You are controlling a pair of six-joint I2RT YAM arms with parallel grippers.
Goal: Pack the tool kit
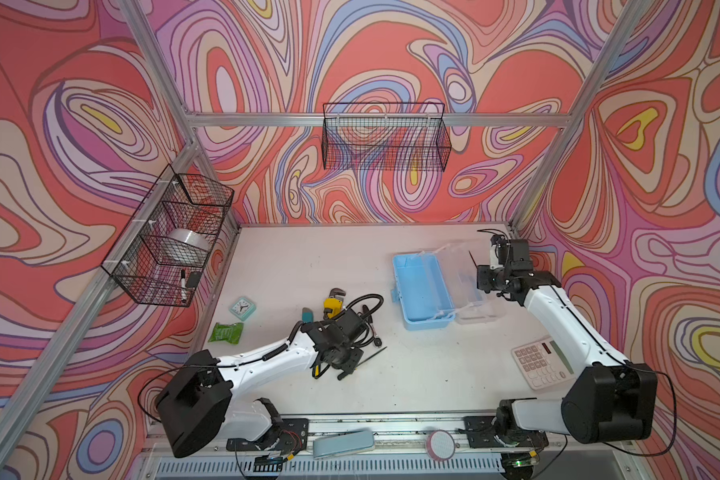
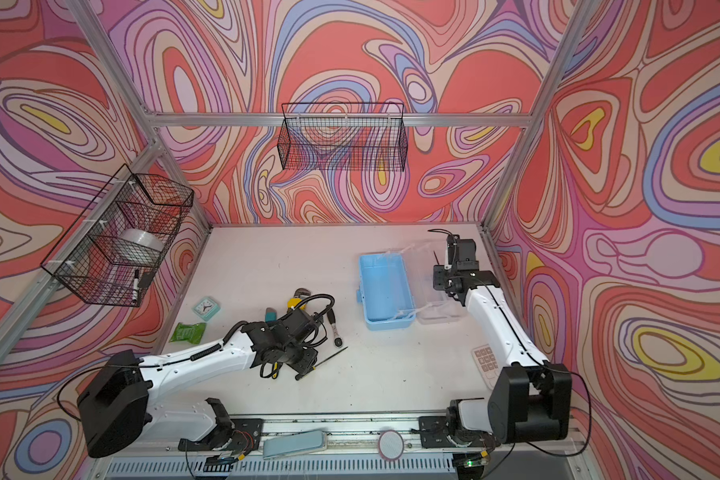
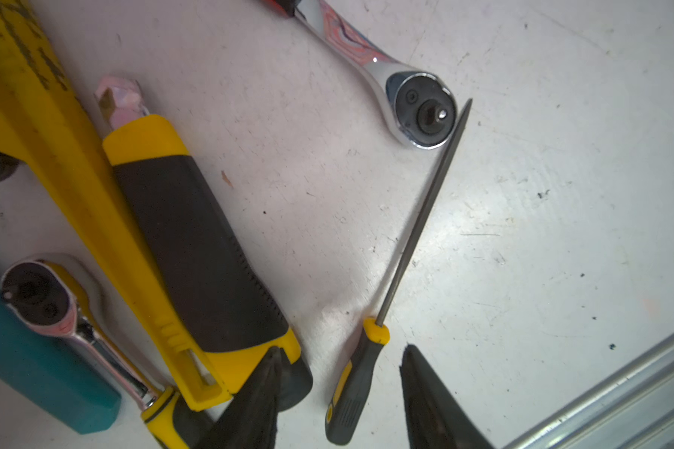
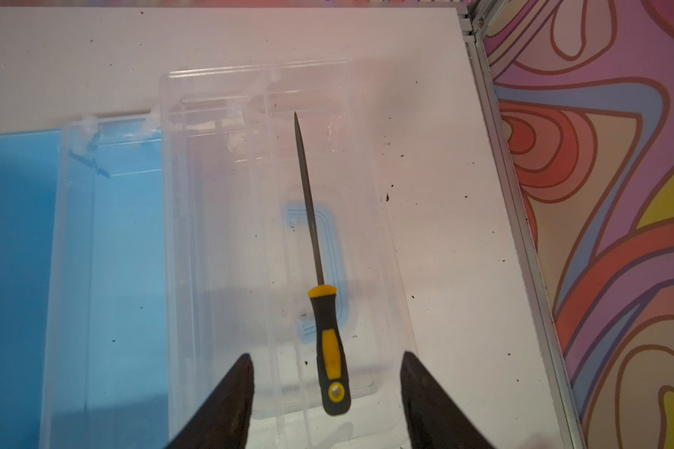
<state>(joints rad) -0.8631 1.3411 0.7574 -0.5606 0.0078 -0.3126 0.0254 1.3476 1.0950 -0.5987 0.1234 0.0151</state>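
**Tool kit lying open on the worktop, both tools spread**

The tool kit (image 1: 422, 291) is sitting open on the white worktop (image 1: 292, 257), toward the right and back in both top views. Its light blue base is showing bare inside, and its clear lid (image 4: 273, 217) is lying flipped open on the worktop just beside the base, on the side nearer the right arm.

The right tool (image 4: 325, 388) is hovering over the clear lid with its jaws standing apart and pinching nothing. In the right wrist view a slim file (image 4: 316, 248) with a yellow-and-black handle is resting inside the lid, between the two dark fingers (image 4: 226, 404) but touching neither.

The left tool (image 3: 339, 392) is hanging low over a cluster of hand tools near the middle of the worktop. Its jaws are also standing apart, gripping nothing. In the left wrist view a second file (image 3: 370, 342) with a yellow-and-black handle is lying between the fingers, its tip reaching just beside the head of a chrome ratchet (image 3: 421, 109). One finger is sitting close against the end of a yellow-and-black handle (image 3: 195, 248); whether they are touching I cannot tell. A yellow wrench (image 3: 55, 128), a smaller ratchet (image 3: 39, 295) and a teal block (image 3: 36, 365) are lying alongside.

A mint clock (image 1: 242, 308), a green packet (image 1: 225, 332) and a calculator (image 1: 537, 361) are resting elsewhere on the worktop.
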